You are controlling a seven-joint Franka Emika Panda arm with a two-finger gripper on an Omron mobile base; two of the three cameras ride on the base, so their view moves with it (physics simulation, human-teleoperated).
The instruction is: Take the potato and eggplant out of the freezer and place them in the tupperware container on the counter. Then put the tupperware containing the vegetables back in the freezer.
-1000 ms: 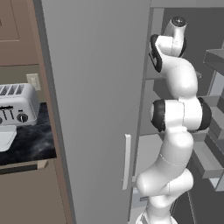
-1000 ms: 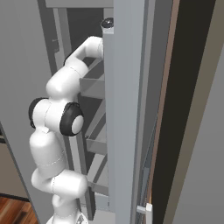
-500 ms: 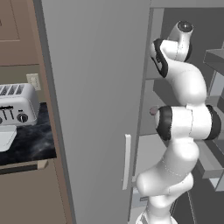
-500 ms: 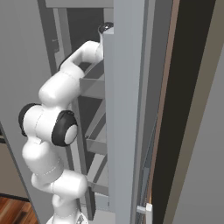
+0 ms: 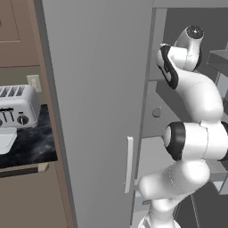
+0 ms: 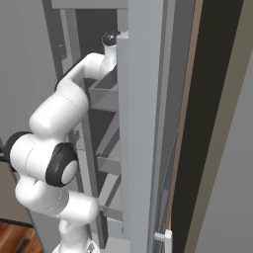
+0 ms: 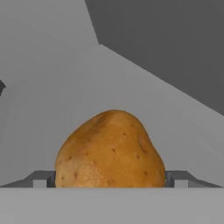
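Left base view: arm reaches high into the open freezer (image 5: 102, 89), toaster (image 5: 18, 106) on the counter (image 5: 26, 147).
Right base view: arm among grey shelves (image 6: 106, 96).
Hand view: gripper (image 7: 110, 179) clamped on the potato (image 7: 109, 151) (golden-brown, freckled), fingers (image 7: 41, 179) at both flanks, inside freezer.

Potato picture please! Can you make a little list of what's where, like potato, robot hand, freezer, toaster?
potato: golden-brown, close to the hand camera, between the two finger tips
gripper: a tip on each side of the potato; a firm grip cannot be confirmed
freezer: door open, arm reaching inside among grey shelves
toaster: silver, on the counter
tupperware container: white, in front of the toaster
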